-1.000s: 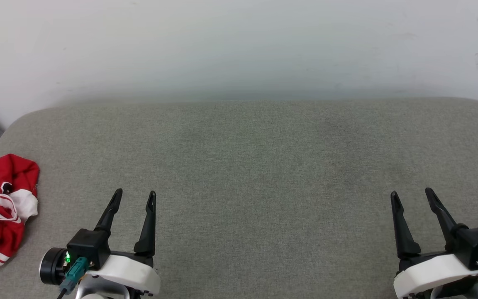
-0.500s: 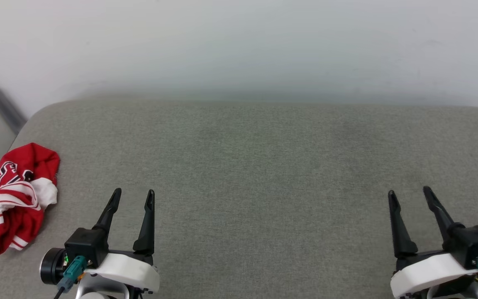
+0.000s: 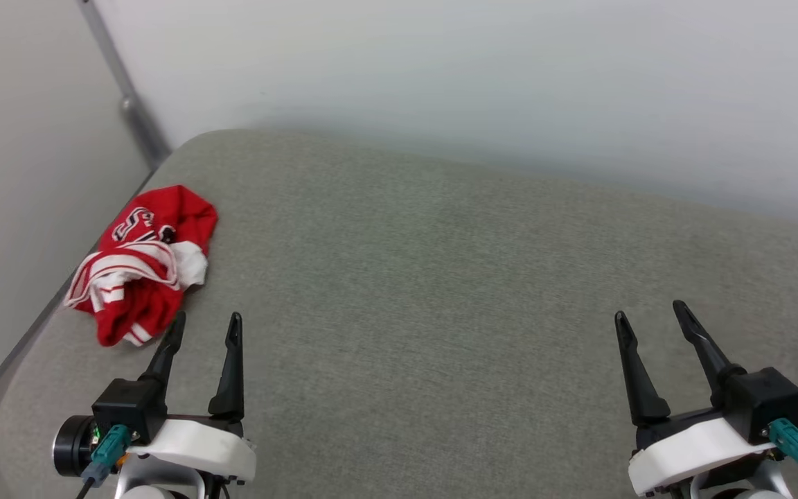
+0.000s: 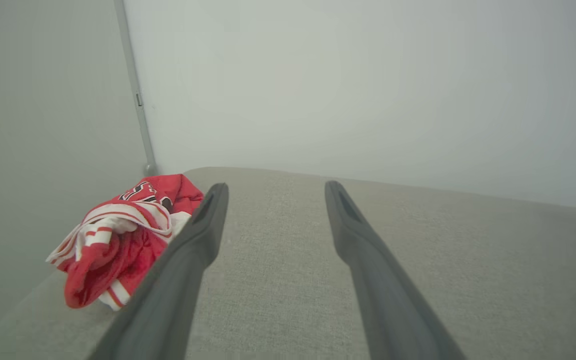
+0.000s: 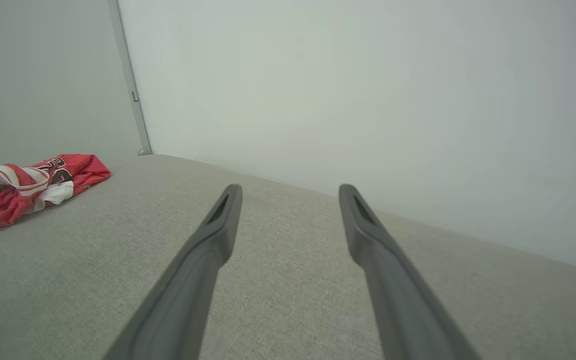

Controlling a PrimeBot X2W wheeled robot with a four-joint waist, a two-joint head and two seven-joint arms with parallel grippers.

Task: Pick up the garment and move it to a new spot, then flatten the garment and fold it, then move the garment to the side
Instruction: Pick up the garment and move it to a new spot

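Observation:
The garment, a red jersey with white striped trim and black lettering, lies crumpled near the left edge of the grey padded surface. My left gripper stands open just in front of it, its left fingertip close to the cloth's near end and nothing between the fingers. In the left wrist view the garment lies left of my open left gripper. My right gripper is open and empty far to the right. The right wrist view has the garment far left of the right gripper.
A pale wall runs along the back of the grey surface. A grey metal post stands in the corner behind the garment, beside a side panel. The surface's left edge drops off just past the garment.
The head camera has turned left, so the garment now sits further right and higher in the picture, with the corner post in view. Both grippers stay open, low in the picture.

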